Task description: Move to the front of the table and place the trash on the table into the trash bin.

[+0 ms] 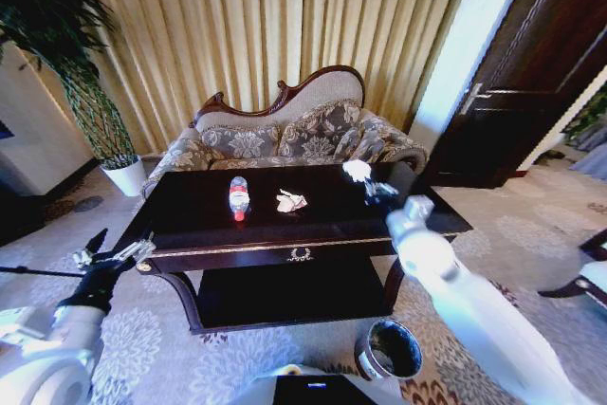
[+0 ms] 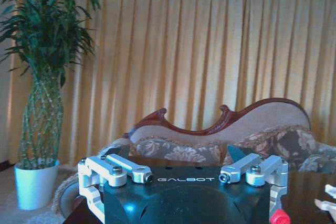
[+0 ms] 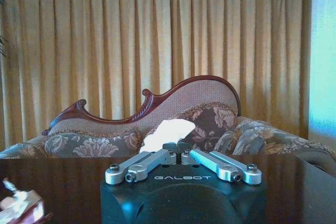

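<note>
Head view of a glossy dark-brown rectangular table (image 1: 322, 220) with a gold emblem on its front rail and a lower shelf, standing on a pale floral carpet (image 1: 512, 234) before a carved, floral-upholstered sofa (image 1: 285, 135) and pleated golden curtains (image 1: 275, 16). A small clear plastic bottle (image 1: 239, 197) with a red cap and a red-and-white label lies on its side near the middle of the tabletop, its cap toward the front edge; just beside it, toward the right edge, lies a crumpled beige-and-white paper wad (image 1: 291, 201). The right gripper (image 1: 372, 183), on a smooth white arm, is raised over the table's far right corner, its metal fingers closed narrowly on a second, white paper wad (image 1: 357, 170); in the right wrist view the silvery linkages converge on this wad (image 3: 167, 134), which stands crumpled above the fingertips with the sofa back behind it. The left gripper (image 1: 116, 251) hangs off the table's front left corner, its fingers spread wide and holding nothing; the left wrist view shows the same spread fingers (image 2: 107, 169) and the bottle's red cap at the frame edge. The trash bin (image 1: 390, 351), a round dark bucket with a silvery rim, sits on the carpet below the table's front right corner. A latticed-stem potted plant (image 1: 104, 130) in a white pot stands beyond the left edge.
</note>
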Motion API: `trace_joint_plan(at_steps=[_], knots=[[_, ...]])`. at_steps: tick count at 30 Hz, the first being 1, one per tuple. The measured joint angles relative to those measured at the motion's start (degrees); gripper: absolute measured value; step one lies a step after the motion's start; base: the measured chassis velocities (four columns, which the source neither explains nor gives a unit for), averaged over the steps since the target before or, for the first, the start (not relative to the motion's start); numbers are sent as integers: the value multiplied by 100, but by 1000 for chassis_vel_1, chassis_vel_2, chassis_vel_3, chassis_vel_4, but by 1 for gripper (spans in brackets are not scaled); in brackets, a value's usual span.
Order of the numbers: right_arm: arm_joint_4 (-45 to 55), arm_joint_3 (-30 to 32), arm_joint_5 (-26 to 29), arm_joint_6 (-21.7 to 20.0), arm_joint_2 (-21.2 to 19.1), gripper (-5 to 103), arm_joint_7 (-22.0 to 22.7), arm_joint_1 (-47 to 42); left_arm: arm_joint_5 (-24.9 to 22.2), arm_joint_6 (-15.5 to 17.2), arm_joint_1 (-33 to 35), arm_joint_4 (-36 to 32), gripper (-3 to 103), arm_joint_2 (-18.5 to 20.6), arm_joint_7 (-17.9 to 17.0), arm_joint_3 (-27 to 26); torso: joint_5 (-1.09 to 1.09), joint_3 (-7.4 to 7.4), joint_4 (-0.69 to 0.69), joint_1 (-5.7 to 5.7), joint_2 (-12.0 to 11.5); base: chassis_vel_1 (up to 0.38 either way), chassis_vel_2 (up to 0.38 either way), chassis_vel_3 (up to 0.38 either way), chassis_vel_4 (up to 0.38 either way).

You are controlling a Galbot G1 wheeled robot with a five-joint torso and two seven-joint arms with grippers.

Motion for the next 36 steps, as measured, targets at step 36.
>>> trace_joint_plan(at_steps=[36], knots=[[601, 1156, -1067, -180, 879, 0, -333, -1878, -18, 300, -707, 39, 100, 640, -380, 1090, 0, 1, 1, 0, 0, 56, -54, -56, 55]])
